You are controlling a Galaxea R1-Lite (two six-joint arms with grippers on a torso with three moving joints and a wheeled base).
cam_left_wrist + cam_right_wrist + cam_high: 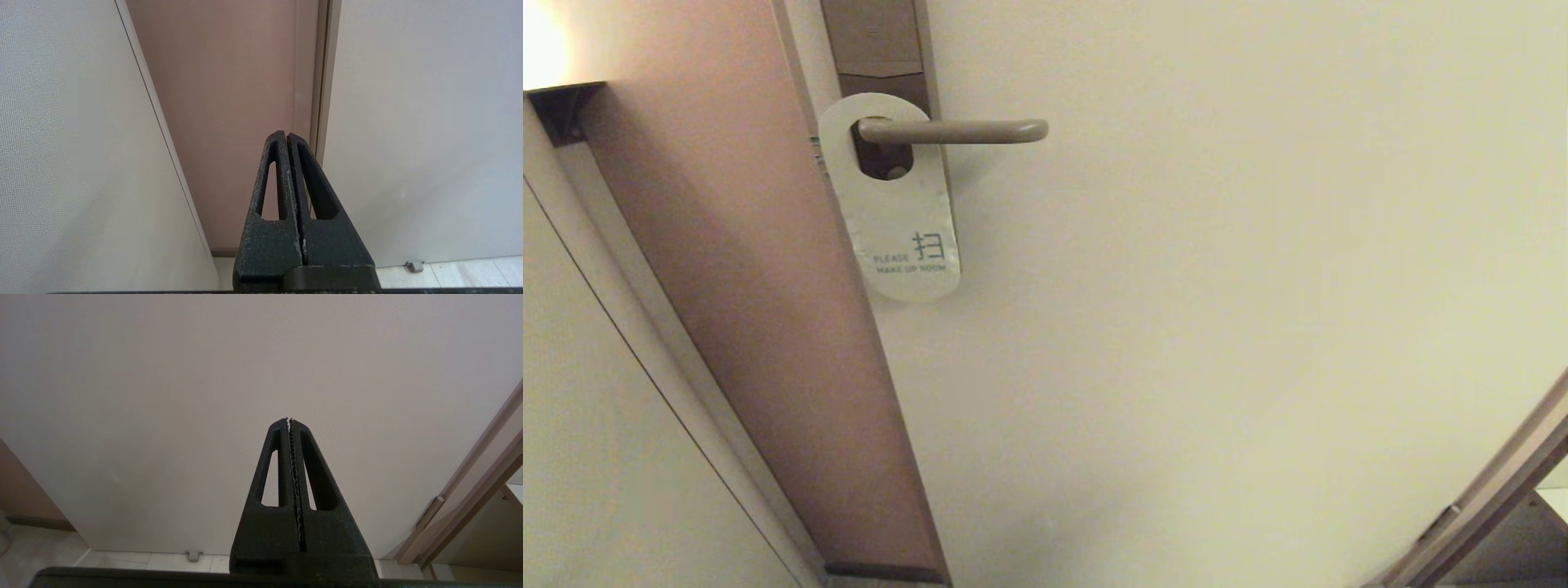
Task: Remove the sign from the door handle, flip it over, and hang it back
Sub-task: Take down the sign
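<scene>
The sign [898,220] hangs on the door handle [956,131] by its oval hole, white side out, reading "PLEASE MAKE UP ROOM". The handle is a bronze-grey lever on a tall lock plate [876,45] at the door's left edge. Neither gripper shows in the head view. My left gripper [286,134] is shut and empty, low down, pointing at the brown door frame. My right gripper [289,420] is shut and empty, low down, facing the plain door panel.
The white door [1217,286] fills most of the head view. A brown door frame strip [760,286] runs along its left edge. A second frame [1486,490] and hinge show at the lower right. A small floor stop [193,554] sits under the door.
</scene>
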